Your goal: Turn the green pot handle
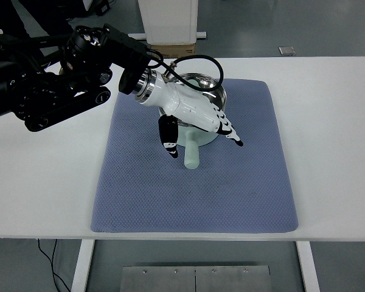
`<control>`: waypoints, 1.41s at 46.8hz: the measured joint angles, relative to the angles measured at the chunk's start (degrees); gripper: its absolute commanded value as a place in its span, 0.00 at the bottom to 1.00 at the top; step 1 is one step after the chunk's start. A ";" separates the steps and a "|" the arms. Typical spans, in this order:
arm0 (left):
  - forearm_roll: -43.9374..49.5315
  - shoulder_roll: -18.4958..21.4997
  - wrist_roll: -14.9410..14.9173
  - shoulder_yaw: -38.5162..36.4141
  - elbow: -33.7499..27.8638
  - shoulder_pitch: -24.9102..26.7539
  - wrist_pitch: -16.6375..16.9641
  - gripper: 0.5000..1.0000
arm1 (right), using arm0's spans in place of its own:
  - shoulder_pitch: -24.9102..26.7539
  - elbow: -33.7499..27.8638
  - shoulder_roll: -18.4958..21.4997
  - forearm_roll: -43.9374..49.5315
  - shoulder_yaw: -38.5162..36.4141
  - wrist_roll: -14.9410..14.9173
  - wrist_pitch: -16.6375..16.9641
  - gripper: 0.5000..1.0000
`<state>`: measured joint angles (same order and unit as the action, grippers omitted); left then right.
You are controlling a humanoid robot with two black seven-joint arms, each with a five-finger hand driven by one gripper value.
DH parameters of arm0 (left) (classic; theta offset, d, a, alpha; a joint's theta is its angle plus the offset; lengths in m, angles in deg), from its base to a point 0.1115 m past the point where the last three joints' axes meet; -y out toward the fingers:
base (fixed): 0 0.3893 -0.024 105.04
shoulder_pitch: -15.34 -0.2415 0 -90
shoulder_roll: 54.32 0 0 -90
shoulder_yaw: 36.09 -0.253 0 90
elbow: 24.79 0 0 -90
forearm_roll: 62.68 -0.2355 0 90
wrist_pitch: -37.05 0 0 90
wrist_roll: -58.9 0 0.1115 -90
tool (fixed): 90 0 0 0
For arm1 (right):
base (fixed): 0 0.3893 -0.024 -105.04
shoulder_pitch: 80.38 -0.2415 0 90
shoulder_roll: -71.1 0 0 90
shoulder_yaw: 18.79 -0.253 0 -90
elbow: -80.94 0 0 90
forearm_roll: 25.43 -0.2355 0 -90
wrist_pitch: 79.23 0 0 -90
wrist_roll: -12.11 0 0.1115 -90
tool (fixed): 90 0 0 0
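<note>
A pale green pot (202, 135) with a steel inside stands on the blue-grey mat (194, 182), its stubby handle (191, 155) pointing toward the near edge. My left hand (198, 131), white with black fingertips, hangs over the pot's front and covers most of it. Its fingers (228, 129) stretch out to the right of the handle and the thumb (169, 141) hangs down on the handle's left side. The hand is open and holds nothing. The right arm does not show.
The black left arm (55, 79) reaches in from the upper left over the white table (334, 140). A white cabinet (168, 21) and a cardboard box stand behind the table's far edge.
</note>
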<state>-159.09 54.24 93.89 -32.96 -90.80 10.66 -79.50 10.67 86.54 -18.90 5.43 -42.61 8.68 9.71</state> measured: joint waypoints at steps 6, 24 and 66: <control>-0.79 -1.35 0.00 -2.77 -0.33 0.82 0.00 1.00 | 0.01 -0.02 0.00 0.00 0.00 0.00 0.00 1.00; -8.16 -1.83 0.00 -5.36 0.49 -0.27 0.27 1.00 | 0.00 0.05 0.00 0.00 0.00 0.00 0.00 1.00; -8.90 -7.67 0.01 -7.43 4.15 -3.19 0.24 1.00 | -0.01 -0.01 0.00 0.00 0.00 0.00 0.00 1.00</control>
<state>-167.99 46.57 93.90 -40.39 -86.65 7.47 -79.25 10.66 86.53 -18.90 5.42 -42.61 8.68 9.71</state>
